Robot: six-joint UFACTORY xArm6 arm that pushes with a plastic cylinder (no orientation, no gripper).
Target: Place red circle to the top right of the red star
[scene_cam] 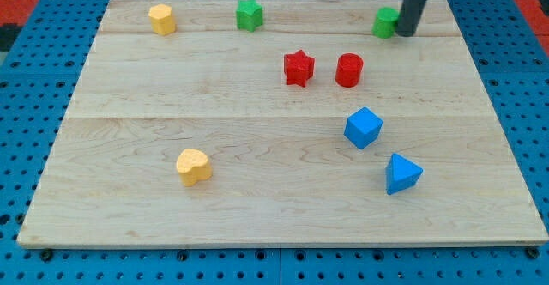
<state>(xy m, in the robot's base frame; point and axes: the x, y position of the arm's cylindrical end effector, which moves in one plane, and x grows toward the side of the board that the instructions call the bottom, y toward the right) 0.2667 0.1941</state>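
The red circle [349, 69] stands on the wooden board just to the right of the red star [298, 68], level with it, with a small gap between them. My tip [403, 34] is near the view's top right, up and to the right of the red circle, touching or right beside a green block [385, 22] on its right side.
A green star-like block [249, 15] and a yellow block [161, 18] sit along the view's top. A blue cube [363, 128] and a blue triangular block [401, 173] lie below the red circle. A yellow heart-like block [193, 166] is lower left. The board's edge [283, 242] runs along the bottom.
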